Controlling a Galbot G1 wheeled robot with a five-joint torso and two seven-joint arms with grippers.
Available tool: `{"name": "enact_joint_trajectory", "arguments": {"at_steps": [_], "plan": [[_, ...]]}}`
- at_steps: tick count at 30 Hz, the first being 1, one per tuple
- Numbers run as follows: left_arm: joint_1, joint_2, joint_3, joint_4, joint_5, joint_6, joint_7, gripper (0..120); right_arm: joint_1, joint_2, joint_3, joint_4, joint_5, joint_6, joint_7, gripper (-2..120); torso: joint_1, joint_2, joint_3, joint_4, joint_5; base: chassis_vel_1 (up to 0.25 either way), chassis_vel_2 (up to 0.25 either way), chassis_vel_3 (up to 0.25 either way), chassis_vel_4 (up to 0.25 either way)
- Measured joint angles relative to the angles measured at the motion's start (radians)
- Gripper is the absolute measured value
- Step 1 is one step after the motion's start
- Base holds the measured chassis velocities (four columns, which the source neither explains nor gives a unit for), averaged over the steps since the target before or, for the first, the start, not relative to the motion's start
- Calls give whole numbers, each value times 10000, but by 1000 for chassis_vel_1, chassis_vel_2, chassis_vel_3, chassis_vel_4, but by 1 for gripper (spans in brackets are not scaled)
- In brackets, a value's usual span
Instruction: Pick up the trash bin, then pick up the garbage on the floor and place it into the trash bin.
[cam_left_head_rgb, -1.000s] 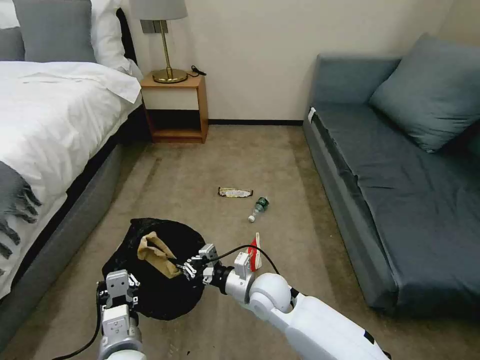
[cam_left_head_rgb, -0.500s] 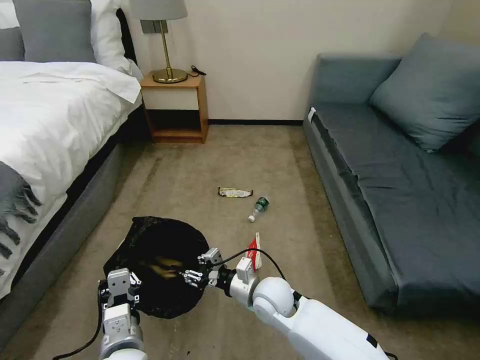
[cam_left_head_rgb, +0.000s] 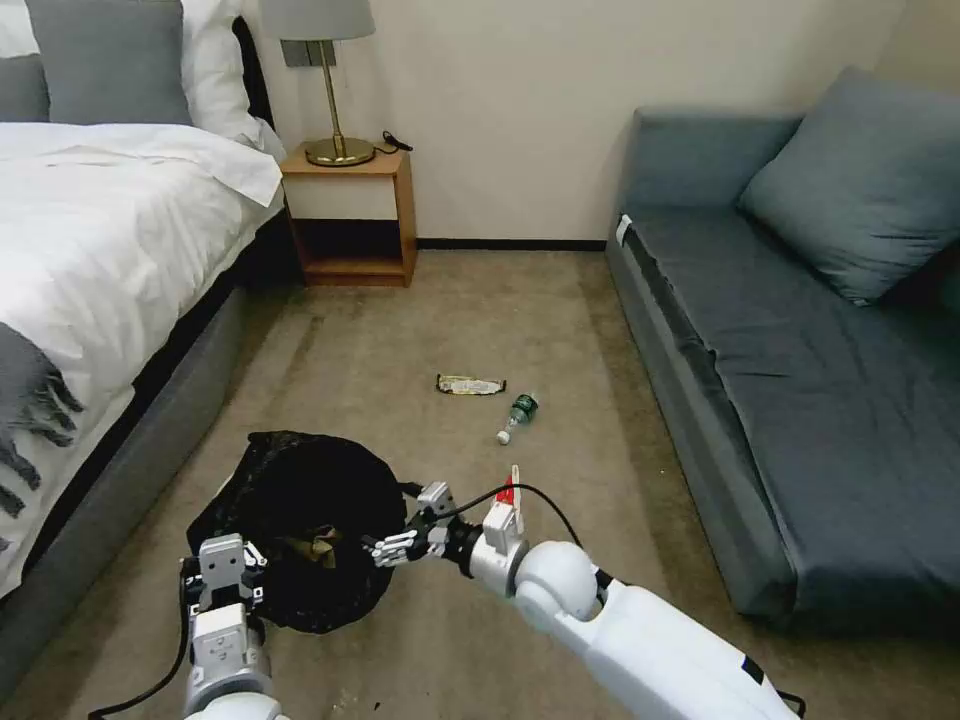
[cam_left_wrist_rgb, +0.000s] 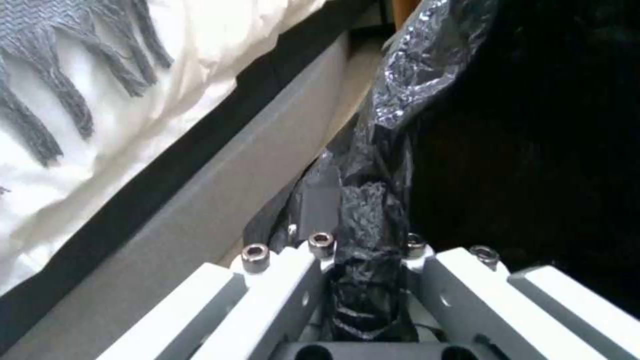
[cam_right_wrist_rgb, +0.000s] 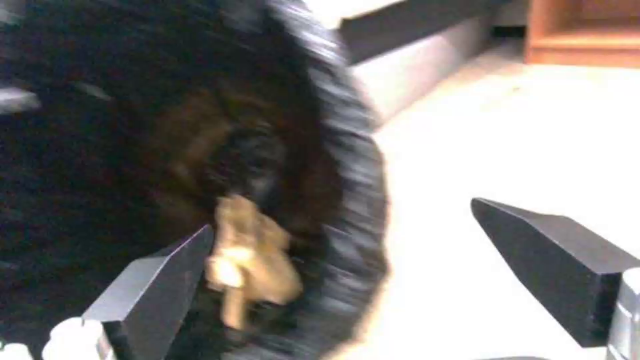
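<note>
The trash bin (cam_left_head_rgb: 290, 500), lined with a crinkled black bag (cam_left_wrist_rgb: 407, 95), is near the bed. My left gripper (cam_left_head_rgb: 222, 572) is shut on its near rim, pinching the bag fold (cam_left_wrist_rgb: 363, 250). A crumpled brown paper bag (cam_left_head_rgb: 318, 548) lies inside the bin (cam_right_wrist_rgb: 250, 255). My right gripper (cam_left_head_rgb: 398, 545) is open with nothing in it, just over the bin's right rim (cam_right_wrist_rgb: 343, 220). On the carpet are a red-and-white packet (cam_left_head_rgb: 511, 492) partly behind my right wrist, a small clear bottle (cam_left_head_rgb: 518, 413) and a flat snack wrapper (cam_left_head_rgb: 470, 385).
A bed (cam_left_head_rgb: 110, 240) runs along the left and a grey sofa (cam_left_head_rgb: 800, 380) along the right. A wooden nightstand (cam_left_head_rgb: 355, 215) with a lamp stands at the far wall. Open carpet (cam_left_head_rgb: 450, 310) lies between them.
The brown paper bag left my right gripper and dropped into the bin. The right gripper then drew back to the bin's right rim. The bin and left gripper shifted slightly left.
</note>
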Motion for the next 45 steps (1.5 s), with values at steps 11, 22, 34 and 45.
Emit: {"name": "enact_joint_trajectory", "arguments": {"at_steps": [11, 22, 34, 45], "plan": [[21, 42, -122, -130, 41, -29, -52, 0, 593, 252, 364, -1869, -835, -444, 266, 100, 0, 0, 0, 0, -2, 0, 0, 0, 0], [-51, 116, -201, -89, 8, -7, -54, 0, 1131, 645, 725, -3563, -1272, -771, 841, 100, 0, 0, 0, 1, 0, 0, 0, 0, 0], [-154, 155, -207, 92, -15, -4, -53, 0, 1105, 732, 1043, -4623, -1837, -1641, 1646, 100, 0, 0, -1, 0, 0, 0, 0, 0, 0], [-169, 38, -91, 280, 51, -63, -49, 0, 1036, 1029, 1142, -5700, -2117, -1850, 1475, 100, 0, 2, -1, 0, 0, 0, 0, 0, 0]]}}
